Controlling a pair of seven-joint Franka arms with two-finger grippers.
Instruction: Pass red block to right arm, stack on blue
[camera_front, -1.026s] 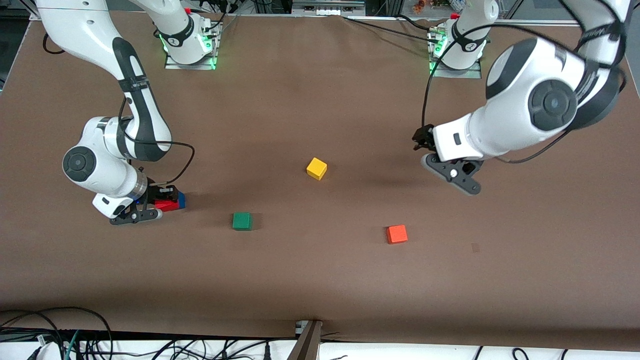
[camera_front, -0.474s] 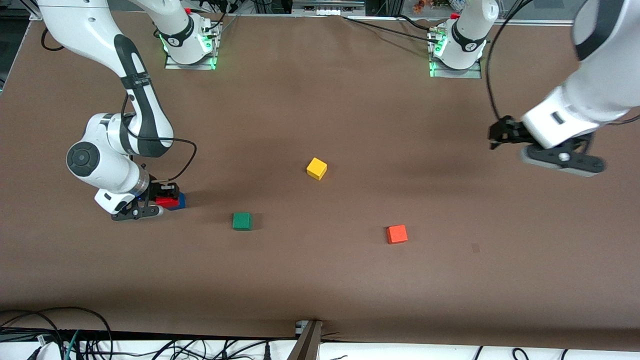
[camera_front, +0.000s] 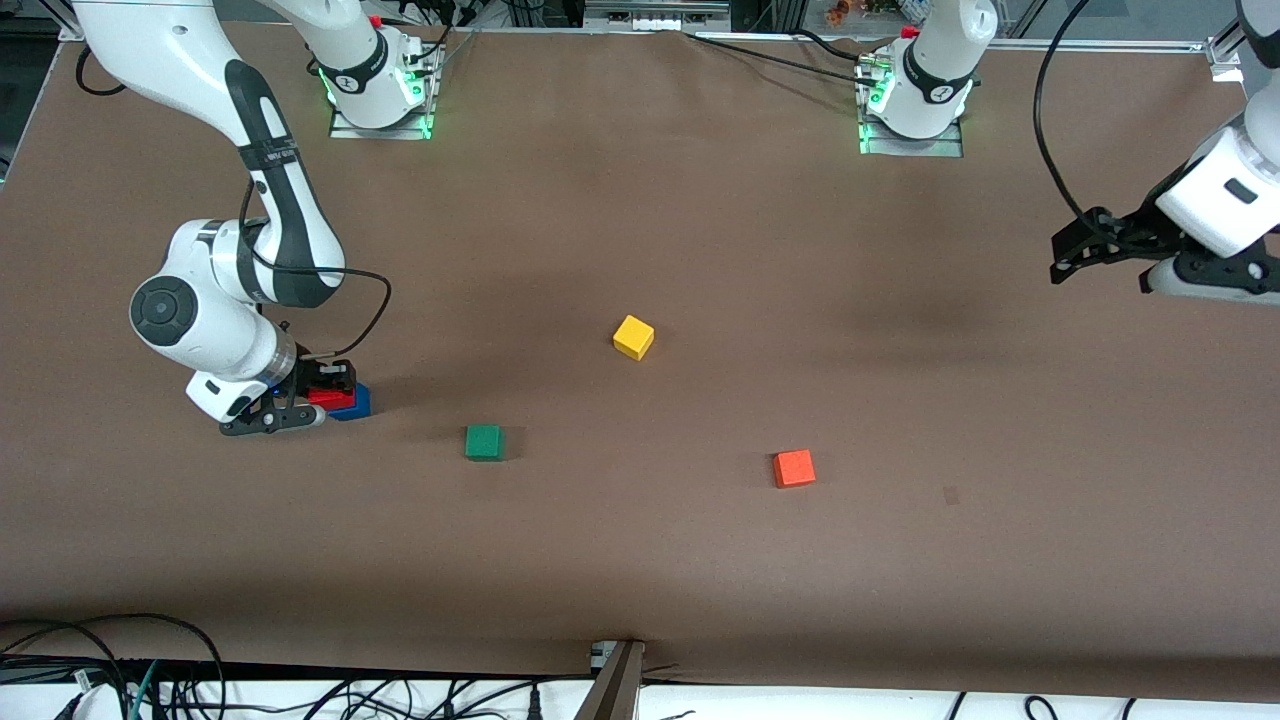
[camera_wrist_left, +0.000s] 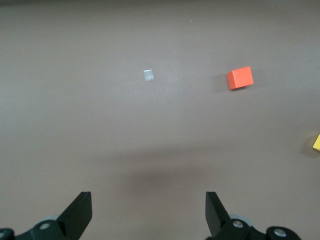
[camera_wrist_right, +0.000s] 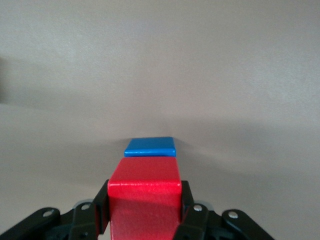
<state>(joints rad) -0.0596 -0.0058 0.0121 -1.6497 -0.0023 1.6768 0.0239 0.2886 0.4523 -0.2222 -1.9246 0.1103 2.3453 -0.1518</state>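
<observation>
My right gripper (camera_front: 322, 396) is shut on the red block (camera_front: 331, 398) toward the right arm's end of the table. The blue block (camera_front: 357, 403) sits on the table right beside it, partly covered by the red block in the front view. In the right wrist view the red block (camera_wrist_right: 145, 192) fills the space between the fingers (camera_wrist_right: 101, 207), and the blue block (camera_wrist_right: 150, 146) lies just past it, lower down. I cannot tell if the two touch. My left gripper (camera_front: 1068, 256) is open and empty in the air over the left arm's end of the table; its wrist view shows the gripper (camera_wrist_left: 147, 206) spread wide.
A yellow cube (camera_front: 633, 337) sits mid-table. A green cube (camera_front: 484, 442) and an orange-red cube (camera_front: 794, 468) lie nearer to the front camera. The left wrist view shows the orange-red cube (camera_wrist_left: 240, 78) and a small pale mark (camera_wrist_left: 148, 75) on the brown table (camera_front: 640, 560).
The left arm has swung away from mid-table to its own end of the table, gripper empty. The right gripper has held the red block by the blue block, shifting only slightly.
</observation>
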